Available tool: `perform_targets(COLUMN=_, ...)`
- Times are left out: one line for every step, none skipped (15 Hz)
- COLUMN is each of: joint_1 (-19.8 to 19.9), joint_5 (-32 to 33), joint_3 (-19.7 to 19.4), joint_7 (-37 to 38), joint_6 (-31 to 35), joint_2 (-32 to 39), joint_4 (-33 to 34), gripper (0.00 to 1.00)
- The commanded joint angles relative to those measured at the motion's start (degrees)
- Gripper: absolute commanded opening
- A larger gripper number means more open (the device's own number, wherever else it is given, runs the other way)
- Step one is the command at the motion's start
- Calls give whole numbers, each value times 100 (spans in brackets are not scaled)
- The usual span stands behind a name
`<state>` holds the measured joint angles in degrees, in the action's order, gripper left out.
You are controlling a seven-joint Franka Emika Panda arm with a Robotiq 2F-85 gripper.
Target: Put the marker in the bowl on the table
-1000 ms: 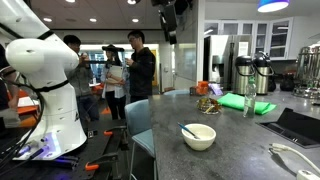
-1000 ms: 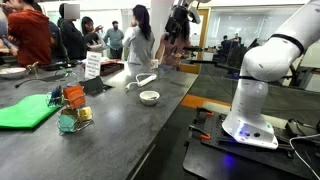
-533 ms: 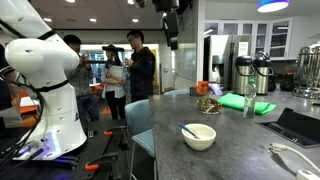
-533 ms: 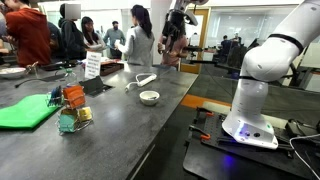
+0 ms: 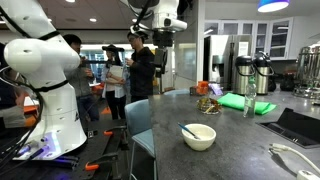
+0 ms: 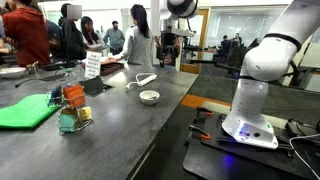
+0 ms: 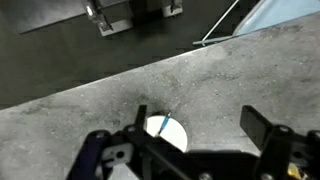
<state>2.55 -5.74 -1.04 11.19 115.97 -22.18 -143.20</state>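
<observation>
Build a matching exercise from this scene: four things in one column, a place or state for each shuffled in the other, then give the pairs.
Things:
1. marker
2. bowl
3. gripper
4. steel flasks

Places or states:
A. raised high above the table
B. standing upright, farther back on the table
C. dark and slim, resting in the bowl with one end over the rim
D. cream-white, sitting on the dark grey top

Pairs: 1-C, 2-D, 3-A, 4-B

Built of glossy white, rounded arm [image 5: 42,75] segments, ringed dark at joints, glowing blue at base [image 6: 245,124], tipped with black jaws.
</observation>
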Motion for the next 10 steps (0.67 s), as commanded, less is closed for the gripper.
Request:
perform_targets(joint_1=45, joint_5=-6, joint_3=24, joint_7=20, joint_6=61, joint_2=98, joint_4=9, gripper=100)
perform_targets(joint_1=59, joint_5=-4, joint_3=20, joint_7=22, joint_6=87, joint_2=149, joint_4=14, gripper=100)
perform_targets(joint_1=70, joint_5=-3, joint_3=17, joint_7=23, joint_6=87, joint_2=160, joint_4=22, gripper=100)
perform_targets(joint_1=73, joint_5=-3, joint_3=17, joint_7=24, joint_6=87, joint_2=155, joint_4=30, gripper=100)
perform_targets(joint_1=74, joint_5=-3, joint_3=19, joint_7=25, joint_6=87, joint_2=148, joint_4=34, gripper=100)
perform_targets(joint_1=73, joint_5=-3, joint_3=22, joint_7=27, joint_6=87, joint_2=145, joint_4=34, gripper=100)
perform_targets(joint_1=73, joint_5=-3, joint_3=23, joint_7=27, joint_6=87, joint_2=145, joint_4=34, gripper=100)
perform_targets(joint_1=108, joint_5=50, joint_3=40, joint_7=139, joint_6=74, joint_2=241, joint_4=116, gripper=100)
perform_targets(joint_1=170, joint_5=165, joint_3=89, joint_7=359, joint_6=99, joint_2=427, joint_4=224, gripper=100)
perform_targets(joint_1=236, joint_5=303, joint_3=130, joint_7=566, joint_6=201, joint_2=568, joint_4=271, gripper=100)
